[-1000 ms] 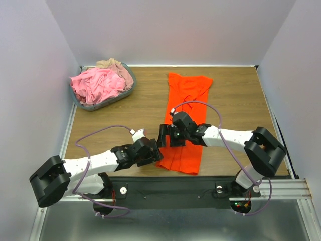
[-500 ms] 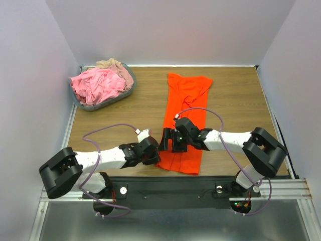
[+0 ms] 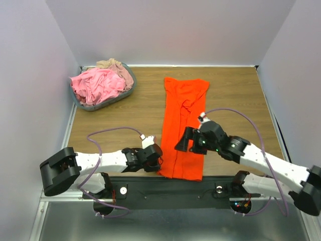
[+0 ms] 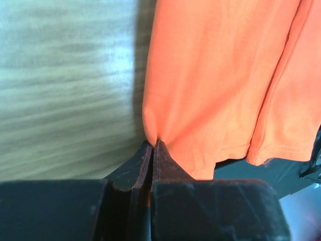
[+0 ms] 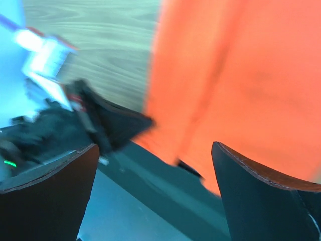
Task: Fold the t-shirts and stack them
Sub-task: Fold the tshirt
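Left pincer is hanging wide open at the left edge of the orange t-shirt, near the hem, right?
No. The left pincer is shut, not wide open, pinching the left edge of the orange t-shirt near the hem, as the left wrist view shows.

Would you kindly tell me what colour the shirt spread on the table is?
Bright orange-red t-shirt, plain; clearest in the top external view.

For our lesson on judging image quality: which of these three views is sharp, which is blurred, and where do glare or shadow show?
Top external: sharp and evenly lit, the orange t-shirt crisp. Left wrist: the table is streaky with a pale glare patch, a dark shadow along the shirt's edge. Right wrist: smeared throughout, only the right gripper's fingers clear-edged.
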Controlling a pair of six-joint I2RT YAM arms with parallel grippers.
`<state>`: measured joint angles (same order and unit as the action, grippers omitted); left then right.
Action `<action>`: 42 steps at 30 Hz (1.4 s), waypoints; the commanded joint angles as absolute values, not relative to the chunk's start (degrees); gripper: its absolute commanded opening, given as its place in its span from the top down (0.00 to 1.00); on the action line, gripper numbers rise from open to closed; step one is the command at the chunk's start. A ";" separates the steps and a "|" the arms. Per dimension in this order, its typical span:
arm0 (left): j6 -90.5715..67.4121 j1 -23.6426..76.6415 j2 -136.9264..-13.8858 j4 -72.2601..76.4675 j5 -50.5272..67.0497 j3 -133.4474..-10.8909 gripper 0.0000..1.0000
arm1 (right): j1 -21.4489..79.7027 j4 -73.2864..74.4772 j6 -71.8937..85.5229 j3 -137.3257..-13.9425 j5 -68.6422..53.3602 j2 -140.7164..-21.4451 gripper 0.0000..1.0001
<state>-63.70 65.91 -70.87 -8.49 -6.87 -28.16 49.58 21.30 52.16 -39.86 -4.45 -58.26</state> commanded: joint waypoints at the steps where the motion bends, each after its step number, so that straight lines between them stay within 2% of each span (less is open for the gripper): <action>1: -66.09 67.15 -70.31 -15.73 -6.94 -27.86 1.00 | 49.92 40.59 58.35 -34.29 0.71 -51.69 0.00; 5: -68.11 68.29 -69.52 -15.47 -7.03 -27.60 1.00 | 49.92 46.14 61.87 -30.16 0.26 -47.38 0.03; 9: -68.99 69.17 -69.26 -15.38 -7.03 -28.12 1.00 | 49.92 44.92 62.23 -27.16 -3.94 -49.73 0.11; 10: -69.34 69.43 -69.17 -15.29 -7.03 -28.30 1.00 | 50.01 43.43 61.79 -26.55 -5.87 -50.44 0.19; 14: -69.61 69.78 -68.64 -15.12 -6.94 -28.74 1.00 | 49.92 40.44 61.00 -25.49 -9.75 -52.73 0.32; 16: -69.96 69.79 -68.21 -14.94 -7.03 -28.74 1.00 | 49.92 39.73 60.91 -24.62 -11.60 -53.26 0.36; 21: -70.23 69.79 -67.67 -13.63 -6.68 -28.56 1.00 | 49.92 38.16 60.82 -24.96 -11.42 -54.14 0.66; 22: -69.44 69.79 -67.68 -12.75 -6.16 -28.65 1.00 | 50.01 37.54 60.65 -25.05 -11.69 -54.40 0.67; 25: -68.30 69.78 -67.85 -12.48 -5.98 -29.79 1.00 | 50.01 35.17 60.29 -25.14 -13.79 -56.07 0.80; 26: -68.12 69.79 -67.76 -12.39 -5.89 -30.32 1.00 | 49.92 34.90 60.03 -25.05 -14.49 -56.42 0.95; 27: -68.03 69.79 -67.68 -12.57 -5.98 -30.58 1.00 | 50.01 34.81 59.86 -25.22 -14.59 -56.77 1.00; 35: -66.27 69.78 -65.30 -13.09 -7.82 -34.26 1.00 | 49.92 35.51 57.75 -29.70 -11.34 -56.34 1.00; 39: -63.73 67.78 -66.09 -13.19 -9.49 -37.35 1.00 | 49.57 37.34 56.43 -33.39 -5.30 -57.92 1.00; 42: -61.62 64.96 -68.02 -12.22 -10.37 -39.19 1.00 | 45.63 37.79 54.76 -36.56 -1.59 -58.88 1.00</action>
